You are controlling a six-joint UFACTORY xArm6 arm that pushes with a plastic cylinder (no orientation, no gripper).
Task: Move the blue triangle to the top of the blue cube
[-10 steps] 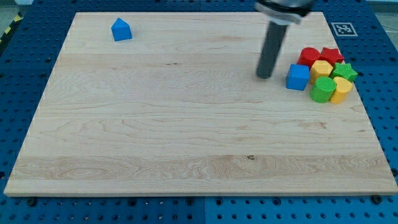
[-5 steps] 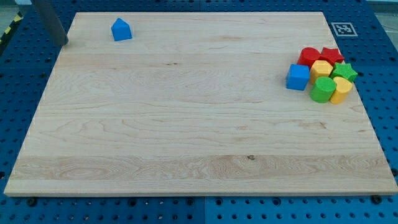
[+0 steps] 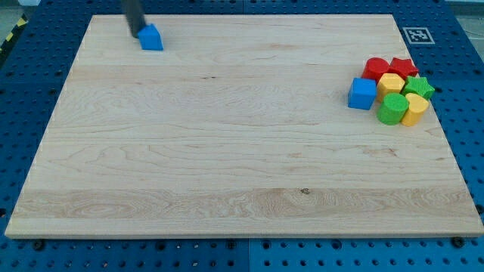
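The blue triangle (image 3: 152, 38) lies near the board's top left. My tip (image 3: 136, 33) stands right at its upper left side, touching or nearly touching it. The blue cube (image 3: 362, 94) sits far off at the view's right, at the left edge of a cluster of blocks.
The cluster at the right holds a red block (image 3: 375, 69), a red star (image 3: 404, 67), a yellow block (image 3: 391, 83), a green star (image 3: 418, 88), a green cylinder (image 3: 392, 109) and a yellow heart (image 3: 414, 109). The wooden board (image 3: 227, 151) lies on a blue perforated table.
My tip went from beside the blue cube to beyond the board's left edge, then came right to the blue triangle. The triangle has shifted slightly to the right.
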